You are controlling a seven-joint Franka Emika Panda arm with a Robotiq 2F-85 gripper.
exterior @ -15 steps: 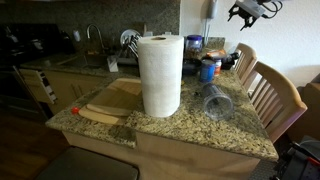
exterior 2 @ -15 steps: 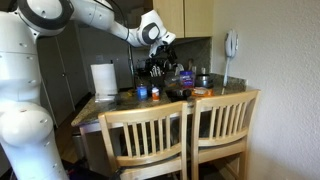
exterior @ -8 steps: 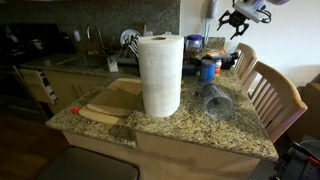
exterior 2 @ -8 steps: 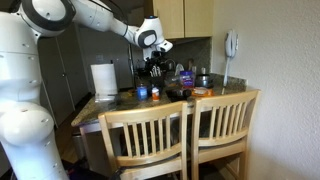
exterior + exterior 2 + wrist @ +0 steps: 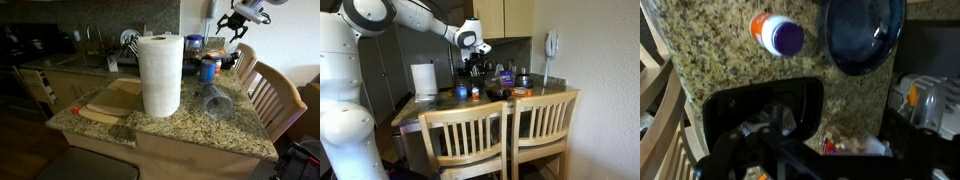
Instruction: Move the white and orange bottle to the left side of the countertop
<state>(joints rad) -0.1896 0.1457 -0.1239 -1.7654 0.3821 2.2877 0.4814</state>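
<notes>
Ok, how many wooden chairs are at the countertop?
2: a nearer chair and a farther chair, side by side along one edge of the countertop. Others could be out of frame.

A paper towel roll (image 5: 160, 75) is standing upright beside a pale cutting board (image 5: 112, 98), a clear tumbler (image 5: 216, 102) is lying on its side, and two wooden chairs (image 5: 460, 117) are sitting side by side.

The bottle (image 5: 777, 35), white and orange with a purple cap, is seen from above, stood upright on the speckled granite countertop (image 5: 710, 65).
</notes>
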